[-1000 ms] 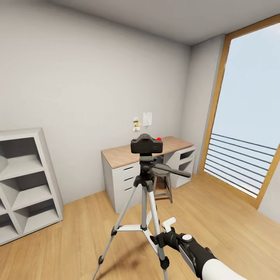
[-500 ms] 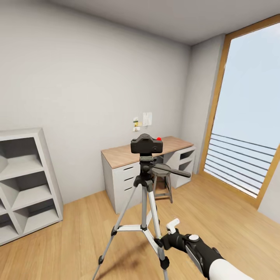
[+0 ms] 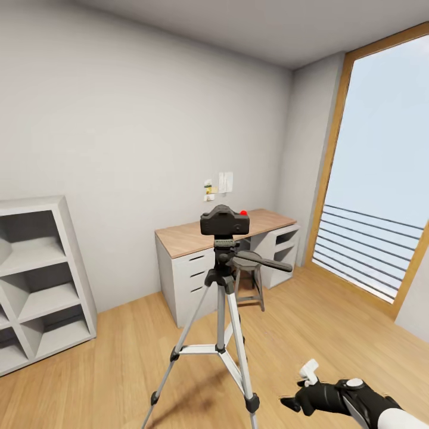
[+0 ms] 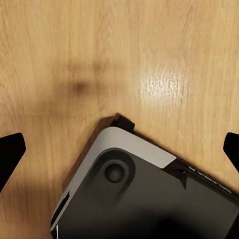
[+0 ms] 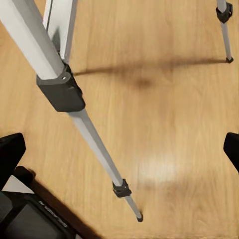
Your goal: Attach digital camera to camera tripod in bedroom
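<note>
Digital camera (image 3: 224, 221) atop camera tripod (image 3: 221, 298), leg-ends cropped.

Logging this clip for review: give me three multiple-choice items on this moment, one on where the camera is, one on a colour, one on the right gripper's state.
1. Where is the digital camera?
A. on the desk
B. on top of the camera tripod
C. in the right gripper

2. What colour is the camera's small button?
A. red
B. green
C. white

3. How is the right gripper?
A. shut on a tripod leg
B. shut on the camera
C. open, holding nothing

Answers: 1 B, it sits on the tripod's head; 2 A, a red dot shows at its top; 3 C, its fingers stand apart low beside the tripod, over the floor.
</note>
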{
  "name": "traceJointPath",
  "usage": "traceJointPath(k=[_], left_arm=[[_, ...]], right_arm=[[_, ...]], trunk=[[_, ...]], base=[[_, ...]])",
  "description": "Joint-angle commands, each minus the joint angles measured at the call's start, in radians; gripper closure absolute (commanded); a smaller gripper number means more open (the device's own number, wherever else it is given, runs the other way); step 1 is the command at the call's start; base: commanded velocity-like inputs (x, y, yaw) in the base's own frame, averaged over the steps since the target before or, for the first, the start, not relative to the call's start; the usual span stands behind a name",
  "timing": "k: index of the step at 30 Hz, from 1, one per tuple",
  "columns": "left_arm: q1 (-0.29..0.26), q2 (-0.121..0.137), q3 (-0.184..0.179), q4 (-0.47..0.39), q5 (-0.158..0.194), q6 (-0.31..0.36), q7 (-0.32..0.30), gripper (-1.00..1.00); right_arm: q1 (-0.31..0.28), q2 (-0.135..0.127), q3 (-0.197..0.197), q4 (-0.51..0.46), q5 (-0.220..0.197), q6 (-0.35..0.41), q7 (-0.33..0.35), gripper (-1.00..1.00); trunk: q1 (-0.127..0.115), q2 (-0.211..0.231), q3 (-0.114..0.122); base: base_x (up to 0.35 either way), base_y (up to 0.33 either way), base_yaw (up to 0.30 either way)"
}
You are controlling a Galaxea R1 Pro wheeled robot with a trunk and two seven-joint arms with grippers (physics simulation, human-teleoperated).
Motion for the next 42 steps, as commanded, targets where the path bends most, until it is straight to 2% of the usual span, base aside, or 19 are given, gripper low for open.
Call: traceJointPath(k=[1, 4, 5, 7, 8, 9, 11, 19, 26, 27, 28, 29, 30, 31, 34, 35, 38, 42], left_arm=[[-0.001, 0.000, -0.008, 0.000, 0.006, 0.003, 0.003, -1.00], [-0.001, 0.000, -0.008, 0.000, 0.007, 0.004, 0.003, -1.00], [-0.001, 0.000, -0.008, 0.000, 0.007, 0.004, 0.003, -1.00], [-0.001, 0.000, -0.008, 0.000, 0.007, 0.005, 0.003, -1.00], [-0.001, 0.000, -0.008, 0.000, 0.006, 0.005, 0.003, -1.00], [-0.001, 0.000, -0.009, 0.000, 0.003, 0.005, 0.003, -1.00], [-0.001, 0.000, -0.010, 0.000, 0.002, 0.005, 0.003, -1.00], [-0.001, 0.000, -0.011, -0.001, -0.001, 0.005, 0.003, -1.00], [-0.001, -0.002, -0.011, -0.001, -0.001, 0.005, 0.003, -1.00], [-0.001, -0.003, -0.011, -0.001, -0.001, 0.006, 0.003, -1.00], [-0.001, -0.009, -0.011, -0.001, -0.002, 0.007, 0.003, -1.00], [-0.001, -0.012, -0.011, 0.000, -0.003, 0.008, 0.003, -1.00], [-0.001, -0.014, -0.011, 0.000, -0.005, 0.008, 0.003, -1.00], [-0.001, -0.022, -0.012, 0.000, -0.021, 0.009, 0.003, -1.00], [-0.001, -0.027, -0.013, 0.000, -0.042, 0.009, 0.003, -1.00], [-0.001, -0.029, -0.012, 0.000, -0.059, 0.009, 0.003, -1.00], [-0.001, -0.031, -0.012, 0.000, -0.083, 0.010, 0.003, -1.00], [-0.001, -0.034, -0.012, 0.000, -0.106, 0.011, 0.004, -1.00]], right_arm=[[-0.001, -0.012, -0.002, 0.028, 0.009, -0.022, 0.005, -1.00], [-0.001, -0.028, -0.002, 0.072, 0.005, -0.040, 0.000, -1.00], [-0.001, -0.039, -0.002, 0.119, -0.015, -0.049, -0.022, -1.00], [-0.001, -0.044, -0.002, 0.143, -0.037, -0.053, -0.045, -1.00], [-0.004, -0.047, -0.002, 0.159, -0.060, -0.055, -0.073, -1.00], [-0.007, -0.050, -0.002, 0.175, -0.093, -0.058, -0.138, -1.00], [-0.009, -0.052, -0.002, 0.181, -0.112, -0.059, -0.184, -1.00], [-0.003, -0.053, -0.002, 0.185, -0.187, -0.061, -0.284, -1.00], [0.050, -0.050, -0.001, 0.187, -0.228, -0.055, -0.410, -1.00], [0.062, -0.047, -0.001, 0.187, -0.230, -0.054, -0.435, -1.00], [0.121, -0.039, -0.001, 0.187, -0.238, -0.051, -0.551, -1.00], [0.158, -0.036, -0.001, 0.188, -0.239, -0.051, -0.614, -1.00], [0.178, -0.034, -0.001, 0.188, -0.240, -0.052, -0.646, -1.00], [0.270, -0.002, -0.001, 0.187, -0.242, -0.058, -0.753, -1.00], [0.340, 0.034, -0.002, 0.187, -0.243, -0.061, -0.807, -1.00], [0.382, 0.056, -0.002, 0.187, -0.243, -0.062, -0.830, -1.00], [0.430, 0.077, -0.003, 0.186, -0.244, -0.066, -0.850, -1.00], [0.467, 0.092, -0.005, 0.186, -0.258, -0.071, -0.864, -1.00]], trunk=[[0.000, -0.002, -0.002], [0.000, -0.002, -0.002], [0.000, -0.002, -0.002], [0.000, -0.002, -0.002], [0.000, -0.002, -0.002], [0.000, -0.002, -0.002], [0.000, -0.002, -0.002], [0.000, -0.002, -0.002], [0.000, -0.002, -0.002], [0.000, -0.002, -0.002], [0.000, -0.002, -0.002], [0.000, -0.002, -0.002], [0.000, -0.002, -0.002], [0.000, -0.002, -0.002], [0.000, -0.002, -0.002], [0.000, -0.002, -0.002], [0.000, -0.002, -0.002], [0.000, -0.002, -0.002]], base=[[0.000, 0.000, 0.000], [0.000, 0.000, 0.000], [0.000, 0.000, 0.000], [0.000, 0.000, 0.000], [0.000, 0.000, 0.000], [0.000, 0.000, 0.000], [0.000, 0.000, 0.000], [0.000, 0.000, 0.000], [0.000, 0.000, 0.000], [0.000, 0.000, 0.000], [0.000, 0.000, 0.000], [0.000, 0.000, 0.000], [0.000, 0.000, 0.000], [0.000, 0.000, 0.000], [0.000, 0.000, 0.000], [0.000, 0.000, 0.000], [0.000, 0.000, 0.000], [0.000, 0.000, 0.000]])
